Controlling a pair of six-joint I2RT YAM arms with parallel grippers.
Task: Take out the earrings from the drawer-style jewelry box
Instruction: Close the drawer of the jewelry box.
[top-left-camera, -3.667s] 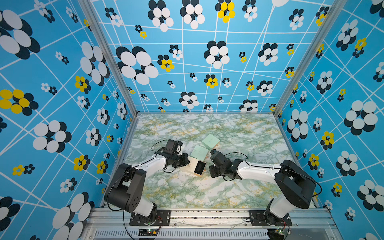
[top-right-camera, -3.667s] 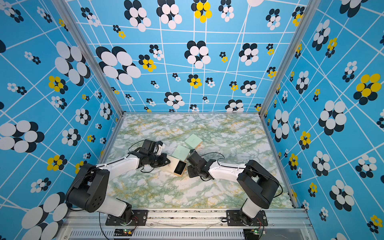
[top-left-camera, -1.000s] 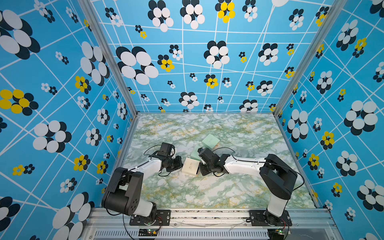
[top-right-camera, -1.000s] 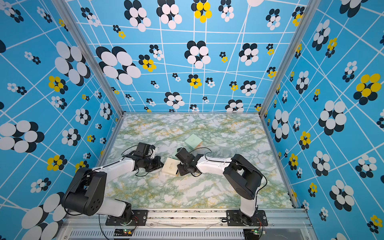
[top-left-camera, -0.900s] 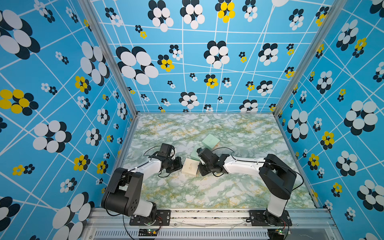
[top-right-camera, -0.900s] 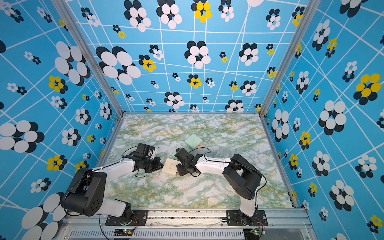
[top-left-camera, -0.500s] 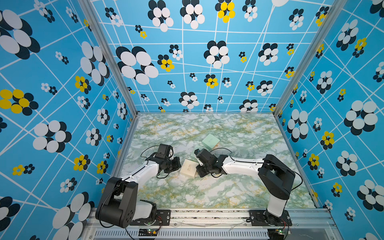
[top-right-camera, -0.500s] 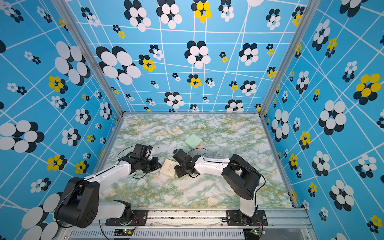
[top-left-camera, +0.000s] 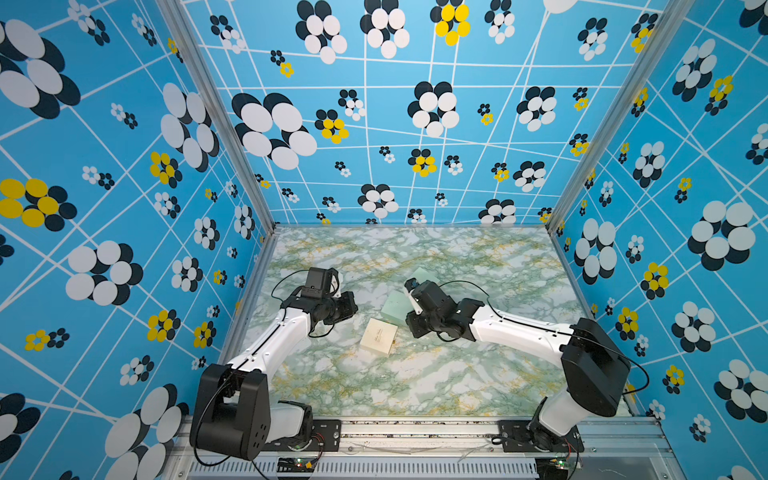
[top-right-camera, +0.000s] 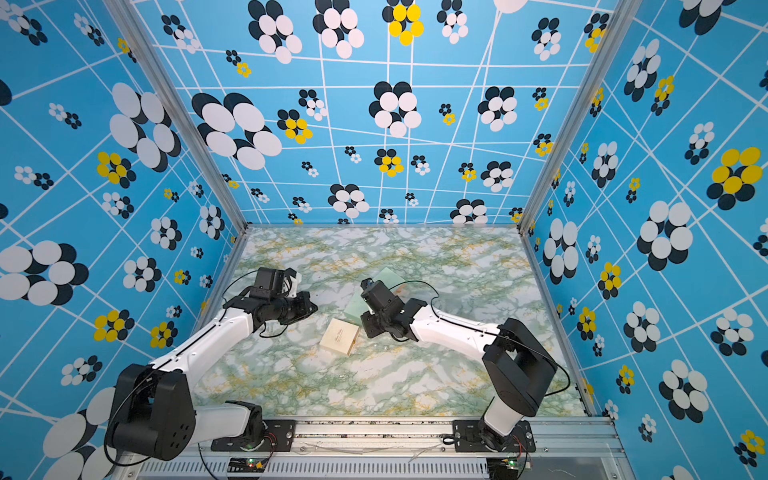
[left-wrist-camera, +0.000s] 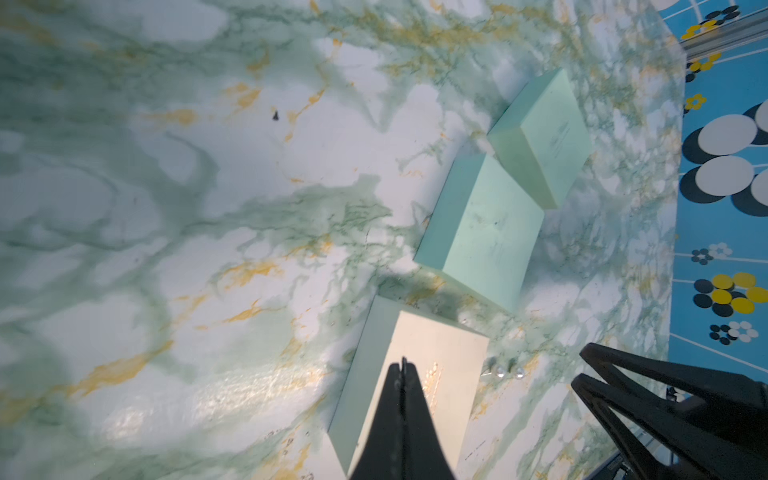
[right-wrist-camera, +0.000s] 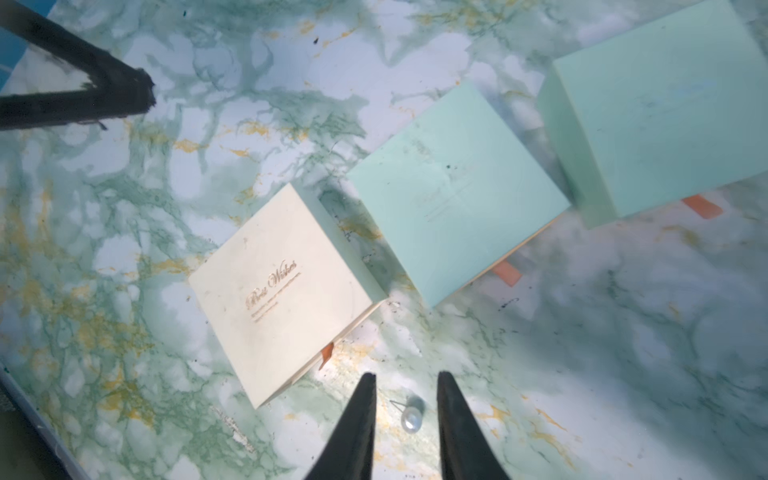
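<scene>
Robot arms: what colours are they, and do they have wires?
The left arm and right arm are white tubes with chunky black joints. Thin black cables run along them. The left gripper and right gripper are black, each with two pointed fingers.

Both arms stretch low toward the cream box (top-left-camera: 379, 336), one from each side

The left arm (top-left-camera: 286, 332) runs forward from its base, wrist bent inward; the left gripper (left-wrist-camera: 402, 363) sits to the left of the box and a little beyond it, tips aimed at it, jaws pressed together. The right arm (top-left-camera: 515, 332) lies nearly level, its elbow raised well to the right of the box; the right gripper (right-wrist-camera: 407, 376) hangs just right of the box, pointing down, jaws parted by a narrow gap
</scene>
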